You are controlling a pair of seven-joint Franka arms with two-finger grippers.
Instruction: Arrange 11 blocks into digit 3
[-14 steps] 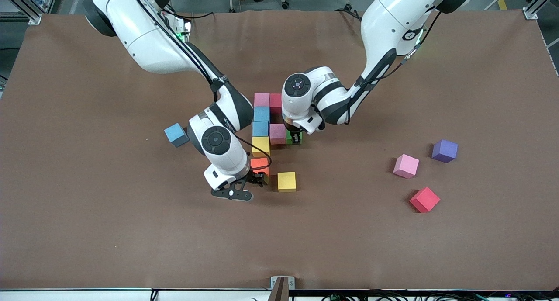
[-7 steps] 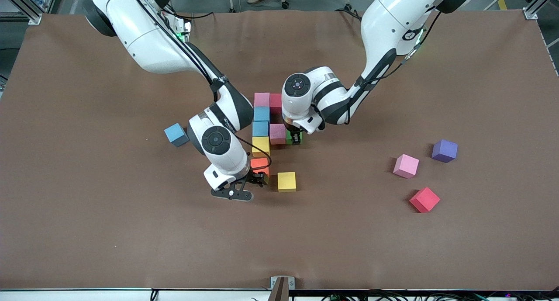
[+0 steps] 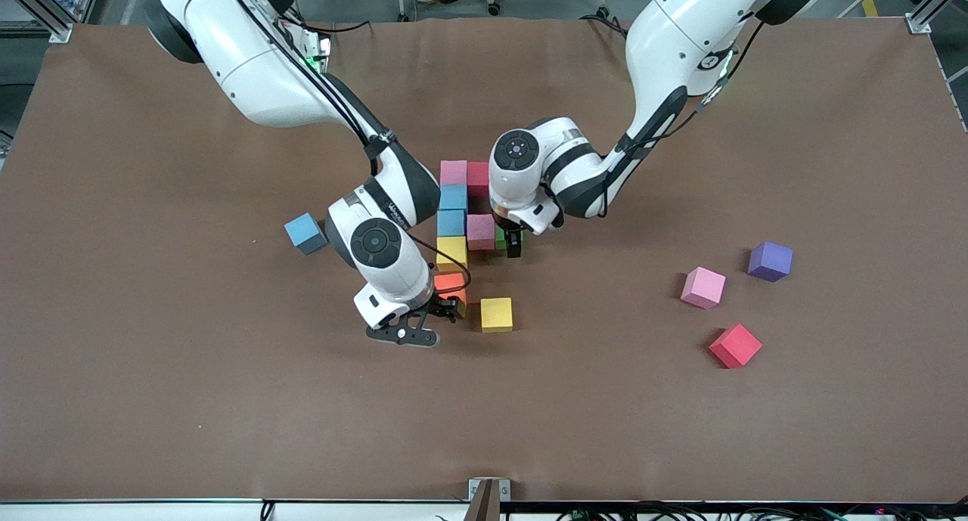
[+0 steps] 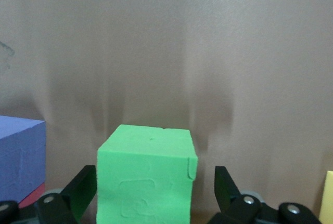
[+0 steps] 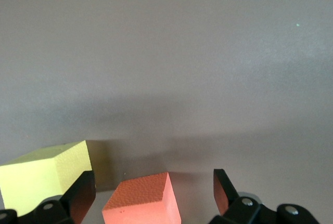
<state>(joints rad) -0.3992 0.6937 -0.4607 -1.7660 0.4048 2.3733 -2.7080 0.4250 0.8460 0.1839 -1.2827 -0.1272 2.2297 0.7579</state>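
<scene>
Straddling the green block (image 4: 145,177) beside the digit 3 (image 3: 458,226), our left gripper (image 3: 513,243) stands spread; our right gripper (image 5: 151,195) gapes around the orange block (image 5: 141,202) ending that figure's column.

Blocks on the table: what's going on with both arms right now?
Both arms are building the digit 3. The left claw is open around the green block, at the middle bar's end. The right claw is open around the orange block, at the column's near end. A yellow block lies beside it.
</scene>
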